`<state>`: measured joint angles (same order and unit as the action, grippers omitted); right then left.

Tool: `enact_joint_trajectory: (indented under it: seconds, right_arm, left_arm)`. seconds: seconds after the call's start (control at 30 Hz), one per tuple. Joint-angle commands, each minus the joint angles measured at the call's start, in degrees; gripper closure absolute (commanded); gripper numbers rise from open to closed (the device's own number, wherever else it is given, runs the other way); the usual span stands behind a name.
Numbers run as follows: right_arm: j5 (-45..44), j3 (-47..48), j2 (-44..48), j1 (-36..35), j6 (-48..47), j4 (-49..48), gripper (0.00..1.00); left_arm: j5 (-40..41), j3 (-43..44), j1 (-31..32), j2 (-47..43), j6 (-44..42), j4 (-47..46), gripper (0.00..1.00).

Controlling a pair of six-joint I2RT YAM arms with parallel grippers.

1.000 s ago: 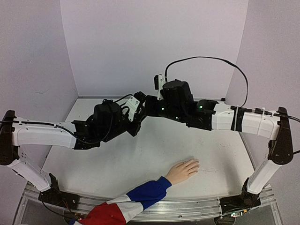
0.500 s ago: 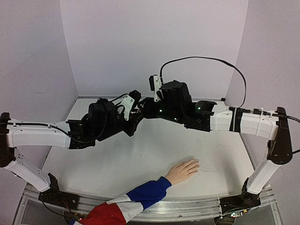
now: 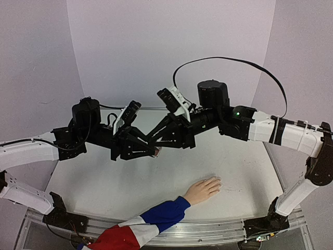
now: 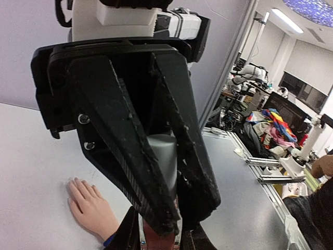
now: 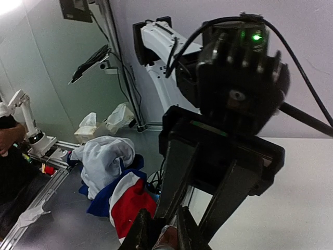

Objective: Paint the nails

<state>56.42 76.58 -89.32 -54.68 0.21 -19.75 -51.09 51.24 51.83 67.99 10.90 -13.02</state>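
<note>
Left gripper [image 3: 151, 151] clamps the pinkish bottle [image 3: 157, 152]; right gripper [image 3: 154, 143] pinches its white cap [image 4: 162, 156].

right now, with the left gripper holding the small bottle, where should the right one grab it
The cap end sticking out beyond the left gripper, approached from the opposite side, in line with the small bottle. The left fingers cover the rest, leaving only that end free; the right gripper looks shut on it.
</note>
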Motion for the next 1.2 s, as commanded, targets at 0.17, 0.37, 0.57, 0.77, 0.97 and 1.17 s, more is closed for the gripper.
enact_joint_trajectory:
  seconds: [0.17,0.37,0.57,0.77,0.97,1.17]
  right_arm:
    - [-5.0,0.6,0.7,2.0,-2.9,5.1,0.72]
    - [-41.3,-3.3,6.7,2.2,8.2,5.5,0.20]
    - [-49.6,-6.1,9.4,2.0,21.8,4.4,0.15]
    - [-53.3,-2.8,5.3,-0.3,30.7,1.4,0.32]
    - [-58.8,2.2,-0.5,-2.2,34.1,1.4,0.45]
    - [-61.3,6.3,-5.4,-3.0,34.0,2.8,0.61]
  left_arm:
    - [-4.1,2.6,-0.7,-1.2,-1.9,-6.8,1.00]
    - [26.1,-1.6,0.2,-1.9,-8.7,-6.1,1.00]
    - [48.7,-2.2,1.9,-0.3,-12.7,-6.1,1.00]
    - [60.4,0.4,4.3,4.4,-15.8,-6.1,1.00]
    - [64.3,1.7,5.6,6.6,-16.0,-6.1,1.00]
    - [64.9,1.9,6.8,6.8,-15.7,-6.1,1.00]
